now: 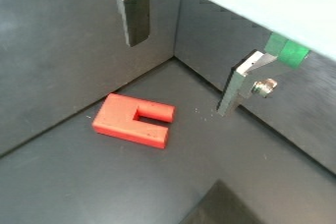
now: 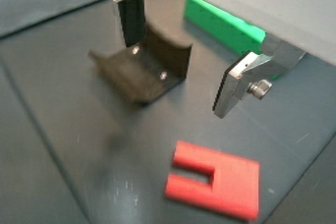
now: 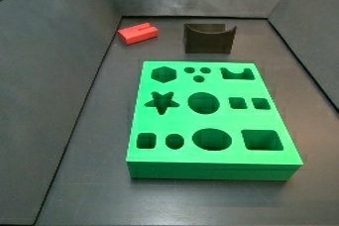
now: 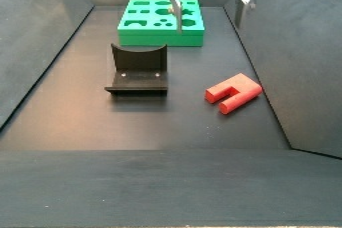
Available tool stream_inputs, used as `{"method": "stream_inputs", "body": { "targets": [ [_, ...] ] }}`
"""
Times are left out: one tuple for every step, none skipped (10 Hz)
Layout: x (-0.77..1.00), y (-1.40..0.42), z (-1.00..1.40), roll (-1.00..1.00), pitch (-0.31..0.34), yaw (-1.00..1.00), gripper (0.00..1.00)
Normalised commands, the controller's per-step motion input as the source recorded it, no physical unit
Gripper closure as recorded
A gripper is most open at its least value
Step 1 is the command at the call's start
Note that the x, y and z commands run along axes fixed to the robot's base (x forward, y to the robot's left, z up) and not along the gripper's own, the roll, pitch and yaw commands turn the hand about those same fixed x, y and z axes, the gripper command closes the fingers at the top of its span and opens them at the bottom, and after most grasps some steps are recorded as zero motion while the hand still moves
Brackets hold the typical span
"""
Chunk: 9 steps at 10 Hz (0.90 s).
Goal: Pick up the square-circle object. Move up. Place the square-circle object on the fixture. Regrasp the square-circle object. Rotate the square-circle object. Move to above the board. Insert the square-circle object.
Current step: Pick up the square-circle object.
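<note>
Claw hangs above the floor with fingers apart and nothing between them. We see the square-circle object lying flat on the floor below and to one side of the claw, untouched, notch open toward the finger gap. From the fixture it sits just beside, well apart from the board. We judge the next move is over to it and down, fingers closing across its short width.
</note>
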Motion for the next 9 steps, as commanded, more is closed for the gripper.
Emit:
{"method": "stream_inputs", "body": {
  "targets": [
    [-0.34, 0.08, -0.40, -0.01, 0.000, -0.34, 0.00],
    [-0.37, 0.07, -0.44, 0.00, 0.000, -0.83, 0.00],
    [-0.36, 0.07, -0.44, 0.00, 0.000, -0.85, 0.00],
    [-0.35, 0.06, -0.53, -0.05, 0.000, -0.83, 0.00],
    [-0.31, 0.01, -0.65, -0.14, 0.000, -0.80, 0.00],
    [-0.20, 0.00, -0.61, -0.23, -0.014, -0.81, 0.00],
    [-0.14, -0.04, -0.40, -0.25, -0.154, -0.83, 0.00],
    [-0.14, -0.04, -0.39, -0.25, -0.166, -0.83, 0.00],
    [-0.14, -0.05, -0.37, -0.25, -0.179, -0.83, 0.00]
  ]
}}
